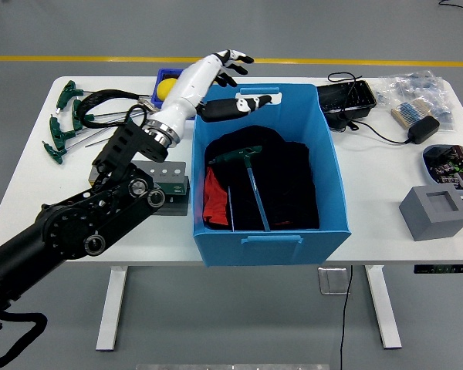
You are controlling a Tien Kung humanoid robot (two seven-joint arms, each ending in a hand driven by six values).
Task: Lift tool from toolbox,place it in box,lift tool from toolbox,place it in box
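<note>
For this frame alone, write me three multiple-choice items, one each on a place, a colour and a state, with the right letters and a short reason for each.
1. Where does the green-handled T-wrench with the long shaft lie?
A. Inside the blue box
B. On the grey foam block
C. On the floor

2. What colour is the round fruit behind the left hand's wrist?
A. Red
B. Yellow
C. Purple

3. What state is the left hand in?
A. Clamped on a wrench
B. Fingers spread, holding nothing
C. Pressed flat on the table

Answers:
1 A, the wrench rests on the dark cloth inside the box.
2 B, a yellow curve shows in the small blue bin.
3 B, the hand is raised above the box's far rim, its fingers apart and empty.
</note>
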